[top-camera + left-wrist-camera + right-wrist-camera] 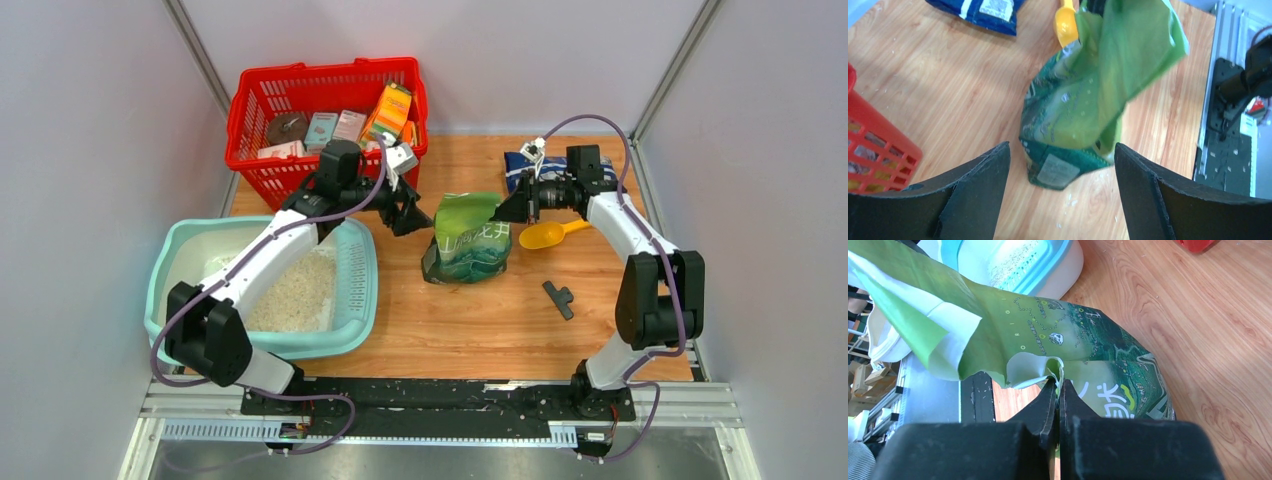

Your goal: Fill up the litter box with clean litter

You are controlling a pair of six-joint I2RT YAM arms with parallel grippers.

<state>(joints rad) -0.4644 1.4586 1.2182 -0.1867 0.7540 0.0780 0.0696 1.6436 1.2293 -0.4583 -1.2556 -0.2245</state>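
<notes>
The pale teal litter box (361, 290) sits at the left of the table, with a heap of pale clean litter (295, 295) inside; it also shows in the right wrist view (1058, 255). A green printed bag (468, 240) stands mid-table, its top flap open; it also shows in the left wrist view (1083, 100). My right gripper (505, 208) is shut on the bag's top edge (1048, 367). My left gripper (408, 218) is open and empty, just left of the bag. Between its fingers (973, 190) the left wrist view shows the bag's base.
A red mesh basket (251, 100) with boxes stands at the back left. A yellow scoop (548, 235) lies right of the bag, a blue packet (520, 163) behind it, a small black part (559, 297) on the table. Spilled grains (1070, 200) lie near the bag.
</notes>
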